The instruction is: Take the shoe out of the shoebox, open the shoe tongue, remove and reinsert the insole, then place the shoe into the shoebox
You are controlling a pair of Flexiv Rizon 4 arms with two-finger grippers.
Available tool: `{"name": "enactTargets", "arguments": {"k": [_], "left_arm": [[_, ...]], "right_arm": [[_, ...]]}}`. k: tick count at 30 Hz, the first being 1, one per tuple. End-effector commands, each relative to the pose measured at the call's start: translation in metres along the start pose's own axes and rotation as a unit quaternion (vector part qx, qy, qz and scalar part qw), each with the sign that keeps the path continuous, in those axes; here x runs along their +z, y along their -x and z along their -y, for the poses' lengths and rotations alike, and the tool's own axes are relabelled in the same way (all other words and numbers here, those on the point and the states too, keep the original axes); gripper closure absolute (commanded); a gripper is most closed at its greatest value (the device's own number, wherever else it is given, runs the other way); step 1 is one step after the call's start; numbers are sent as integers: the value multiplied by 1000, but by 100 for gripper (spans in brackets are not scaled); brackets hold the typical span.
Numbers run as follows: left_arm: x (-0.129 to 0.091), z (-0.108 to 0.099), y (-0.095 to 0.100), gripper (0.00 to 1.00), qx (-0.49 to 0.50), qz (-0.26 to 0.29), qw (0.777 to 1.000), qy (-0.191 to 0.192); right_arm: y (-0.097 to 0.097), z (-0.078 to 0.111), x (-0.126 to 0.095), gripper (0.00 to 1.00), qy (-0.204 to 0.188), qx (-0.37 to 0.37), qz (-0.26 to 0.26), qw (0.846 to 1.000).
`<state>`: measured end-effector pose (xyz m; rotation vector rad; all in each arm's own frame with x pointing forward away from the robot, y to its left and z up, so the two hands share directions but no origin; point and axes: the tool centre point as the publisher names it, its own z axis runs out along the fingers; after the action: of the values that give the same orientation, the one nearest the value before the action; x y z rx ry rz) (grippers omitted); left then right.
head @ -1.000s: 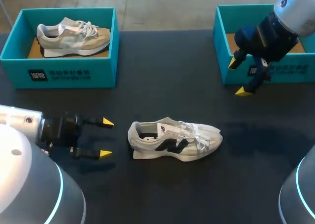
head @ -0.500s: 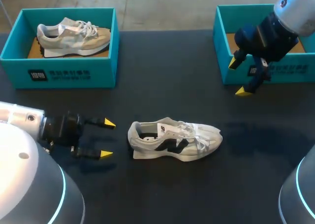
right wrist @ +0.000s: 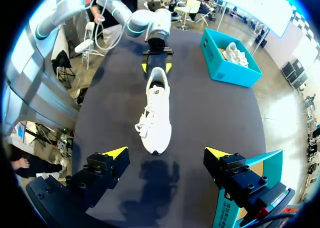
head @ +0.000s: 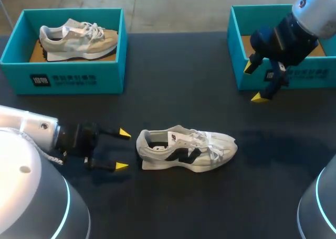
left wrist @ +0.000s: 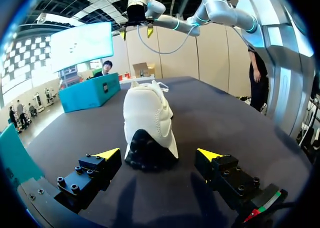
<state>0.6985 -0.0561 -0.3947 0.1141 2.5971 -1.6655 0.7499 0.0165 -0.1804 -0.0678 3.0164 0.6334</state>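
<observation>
A white sneaker with a black side mark (head: pixel 186 149) lies on the black table, heel toward my left arm, toe to the right. My left gripper (head: pixel 123 149) is open just short of the heel, fingers apart at either side of it; in the left wrist view the sneaker's heel (left wrist: pixel 148 125) sits just ahead of my left gripper (left wrist: pixel 159 154), untouched. My right gripper (head: pixel 253 82) hangs open above the front wall of the empty teal shoebox (head: pixel 247 79) at the right. From the right wrist view the sneaker (right wrist: pixel 156 114) lies well below and ahead of my right gripper (right wrist: pixel 167 152).
A second teal shoebox (head: pixel 73 76) at the back left holds a beige and grey sneaker (head: pixel 79 39). It shows in the right wrist view as a teal box (right wrist: pixel 227 63) beyond the white shoe.
My left gripper has slid to the right toward the sneaker's heel, still open. The right arm and the sneaker have not moved.
</observation>
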Motion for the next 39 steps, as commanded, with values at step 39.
{"name": "enactTargets", "arguments": {"k": [39], "left_arm": [[72, 1, 12, 0, -45, -18, 998, 32]], "right_arm": [[1, 0, 1, 0, -1, 1, -1, 1000]]}}
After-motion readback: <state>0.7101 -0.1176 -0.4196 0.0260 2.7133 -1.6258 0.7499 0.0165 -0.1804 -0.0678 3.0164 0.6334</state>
